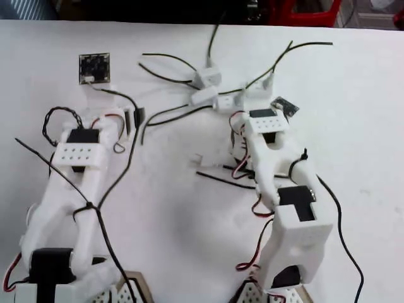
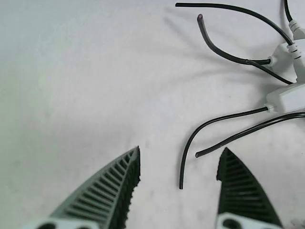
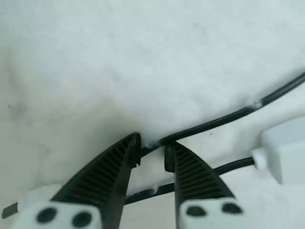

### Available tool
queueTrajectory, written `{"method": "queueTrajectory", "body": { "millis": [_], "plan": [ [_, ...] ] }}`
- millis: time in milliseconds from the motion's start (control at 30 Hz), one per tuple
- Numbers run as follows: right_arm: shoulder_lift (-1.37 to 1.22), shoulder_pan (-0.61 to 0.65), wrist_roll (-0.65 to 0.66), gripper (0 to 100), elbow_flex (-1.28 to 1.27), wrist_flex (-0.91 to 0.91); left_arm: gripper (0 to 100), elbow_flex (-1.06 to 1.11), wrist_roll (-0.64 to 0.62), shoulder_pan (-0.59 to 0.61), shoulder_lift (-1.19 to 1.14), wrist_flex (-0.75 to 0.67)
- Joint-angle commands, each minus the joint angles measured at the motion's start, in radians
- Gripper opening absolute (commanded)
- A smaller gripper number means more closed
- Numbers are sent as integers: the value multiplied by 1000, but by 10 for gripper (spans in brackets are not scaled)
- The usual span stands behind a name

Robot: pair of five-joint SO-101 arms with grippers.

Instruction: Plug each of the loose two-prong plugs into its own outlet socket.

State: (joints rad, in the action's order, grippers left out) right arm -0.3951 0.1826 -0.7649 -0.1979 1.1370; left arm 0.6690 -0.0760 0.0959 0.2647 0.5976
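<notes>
My left gripper (image 2: 180, 151) hangs released over the white counter (image 2: 71, 71), its jaws set wide with nothing between the pads. The cut ends of two black leads (image 2: 190, 148) lie just ahead of it. Further on are the white outlet sockets (image 1: 203, 96), bunched near the middle of the counter with their cables fanning out.

I judge these pieces to be light. The moulded bodies are rigid, but the wire is thin and springy and will swing a body round if I pull on it. The firm hold is across the flat sides of a plug's body, with the prongs left free. Those prongs look slim enough to bend if they meet a socket crooked.

In front of my right arm lies what looks like a loose plug (image 1: 197, 161), small and white.

My right gripper (image 3: 152, 142) is clenched almost to nothing, pinching a black cable (image 3: 214, 121) at its very tips. A white connector body (image 3: 286, 148) rests on the counter just beside it, untouched.
</notes>
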Motion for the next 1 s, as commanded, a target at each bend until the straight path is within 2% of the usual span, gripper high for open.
{"method": "queueTrajectory", "body": {
  "millis": [0, 467, 733, 967],
  "plan": [
    [13, -27, 25, 18, 89, -25, 264, -15, 2, 5, 5, -5],
    [188, -174, 356, 17, 241, -30, 264, -15, 2, 5, 7, -5],
    [193, -285, 686, 17, 308, -19, 264, -15, 2, 5, 7, -5],
    [193, -395, 993, 17, 445, 176, 264, -15, 2, 5, 8, -5]
  ]
}}
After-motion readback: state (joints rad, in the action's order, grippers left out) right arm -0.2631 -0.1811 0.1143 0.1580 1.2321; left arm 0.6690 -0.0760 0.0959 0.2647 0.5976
